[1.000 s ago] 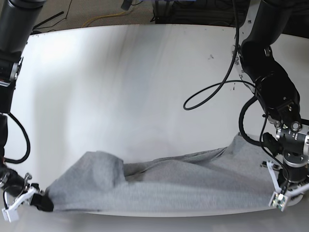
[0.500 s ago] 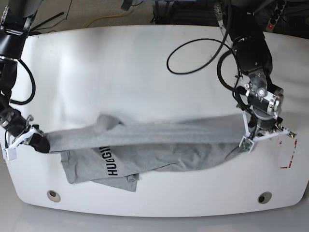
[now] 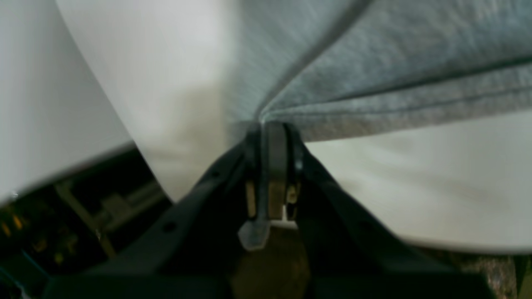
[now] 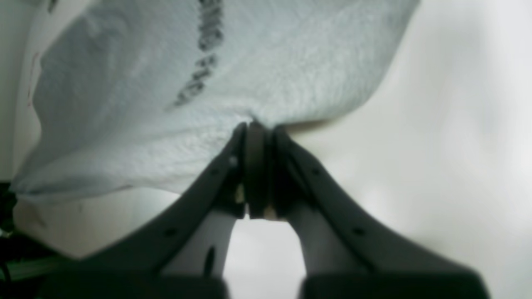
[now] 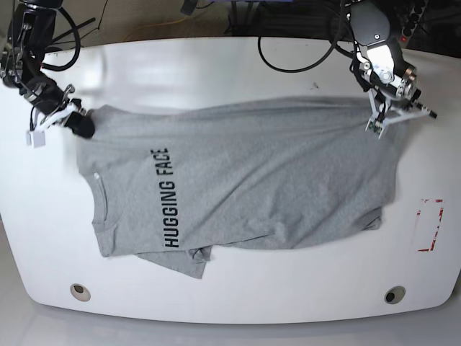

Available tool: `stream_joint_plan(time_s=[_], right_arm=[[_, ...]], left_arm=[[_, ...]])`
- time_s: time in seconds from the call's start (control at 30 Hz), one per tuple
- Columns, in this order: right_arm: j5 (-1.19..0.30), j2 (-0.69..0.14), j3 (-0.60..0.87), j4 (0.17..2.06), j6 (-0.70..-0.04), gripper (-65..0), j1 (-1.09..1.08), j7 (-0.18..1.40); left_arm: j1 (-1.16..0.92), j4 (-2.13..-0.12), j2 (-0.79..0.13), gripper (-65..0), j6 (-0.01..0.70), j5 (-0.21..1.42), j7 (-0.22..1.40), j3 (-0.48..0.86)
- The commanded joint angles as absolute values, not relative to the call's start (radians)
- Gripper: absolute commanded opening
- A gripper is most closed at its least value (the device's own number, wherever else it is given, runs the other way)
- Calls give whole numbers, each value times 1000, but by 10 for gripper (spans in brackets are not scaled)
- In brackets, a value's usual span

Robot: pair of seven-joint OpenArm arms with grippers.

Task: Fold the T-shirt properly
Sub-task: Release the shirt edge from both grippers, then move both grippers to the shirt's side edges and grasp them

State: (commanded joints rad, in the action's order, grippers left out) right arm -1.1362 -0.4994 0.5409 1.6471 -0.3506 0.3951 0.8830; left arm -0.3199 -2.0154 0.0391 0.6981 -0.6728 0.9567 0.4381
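A: Base view first. Your left gripper [image 5: 380,122] sits at the far right of the table [image 5: 216,65], clamped on the far right corner of the shirt [image 5: 252,187]. Its arm comes down from the top edge, wrist bent toward the cloth.

B: And your right gripper [image 5: 81,122]?

A: Far left, pinching the shirt's far left corner, by the shoulder. Its arm enters from the top left corner and is cut off there. Both wrist views show the jaws pressed together with grey fabric caught between them.

B: Where does the shirt lie for you?

A: Spread sideways across the middle of the table, print up. The lettering [image 5: 165,198] runs along the left part, collar [image 5: 99,198] at the left edge. The far edge is stretched between your two grippers. The near left part is doubled under, with a flap [image 5: 184,261] sticking out below the hem line.

B: Anything around it?

A: A red outline mark [image 5: 430,225] on the table right of the shirt, apart from it. Two round holes [image 5: 80,291] near the front edge. Black cables [image 5: 302,58] loop over the far edge beside your left arm, clear of the cloth.

B: What can't you make out?

A: Both wrist views are blurred. In the right wrist view the lettering is smeared and unreadable. The left sleeve is hidden behind the right gripper, and beyond the table's far edge it's too dark to tell.
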Motion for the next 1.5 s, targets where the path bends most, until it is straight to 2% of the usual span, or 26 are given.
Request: stream_joint_plan(time_s=[0.1, 0.27, 0.47, 0.67, 1.13, 1.17, 1.2, 1.4, 1.43, 1.5], right_arm=[[-1136, -464, 541, 1647, -351, -650, 444, 883], [-1136, -443, 541, 1649, -351, -650, 470, 883], [-1136, -450, 536, 1644, -343, -650, 420, 883], [-1135, -453, 535, 1646, -341, -650, 418, 885], [-1136, -449, 539, 1647, -341, -650, 501, 885], [-1136, -449, 538, 1647, -341, -640, 501, 885], [-1136, -449, 538, 1647, -341, -598, 501, 885], [-1136, -449, 539, 1647, -341, -168, 495, 885], [-1136, -449, 539, 1647, -341, -141, 493, 885], [-1138, -450, 539, 1649, -341, -117, 492, 885]], left_arm=[[-384, -2012, 44, -650, 698, -648, 891, 521], [-418, -2015, 62, -650, 698, -481, 829, 615], [-308, -2011, 68, -650, 698, -464, 794, 587], [-303, -2011, 62, -650, 698, -509, 805, 573], [-441, -2009, 62, -650, 698, -526, 812, 570], [-441, -2009, 62, -631, 698, -527, 814, 561], [-443, -2009, 61, -596, 698, -529, 814, 542], [-443, -2009, 19, -156, 698, -524, 877, 464], [-438, -2011, 18, -132, 698, -524, 885, 464], [-406, -2012, 15, -126, 698, -510, 888, 464]])
